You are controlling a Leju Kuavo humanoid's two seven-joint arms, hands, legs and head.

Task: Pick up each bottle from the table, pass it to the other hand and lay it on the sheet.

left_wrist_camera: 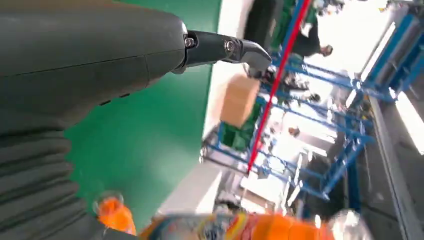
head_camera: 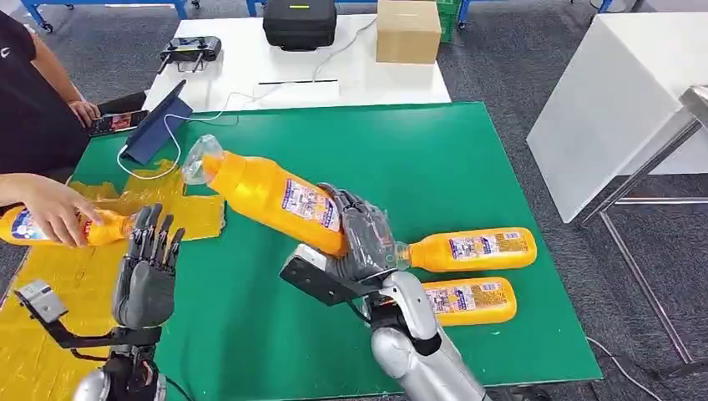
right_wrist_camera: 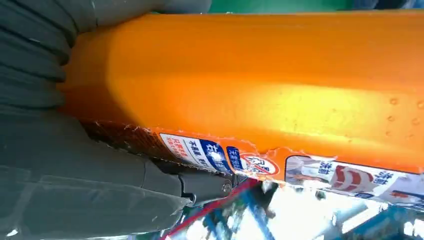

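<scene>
Fingers of the left hand (head_camera: 149, 269) stand spread and upright, holding nothing, at the near left where the yellow sheet (head_camera: 50, 284) meets the green table (head_camera: 467, 150). Near centre, the right hand (head_camera: 363, 238) has its dark fingers wrapped round the lower body of an orange bottle (head_camera: 275, 194), which is lifted off the table and tilted, its clear cap end pointing up and to the far left. In the right wrist view the hand's grey cover lies against that bottle's orange side (right_wrist_camera: 260, 85), just by its label.

Just right of the right hand, two more orange bottles lie on their sides on the green surface, the nearer bottle (head_camera: 472, 301) partly behind the silver forearm and the farther bottle (head_camera: 476, 249) with its neck towards the hand.

On the left, a person's hand (head_camera: 52, 209) grips another orange bottle (head_camera: 71, 227) lying over the yellow sheet, just beyond the left hand's fingertips.

Farther off, a blue tablet (head_camera: 159, 125) with a white cable stands at the table's far left corner. Beyond it, a white table (head_camera: 351, 79) carries a cardboard box (head_camera: 407, 30), a black case (head_camera: 299, 22) and a black controller (head_camera: 192, 48).
</scene>
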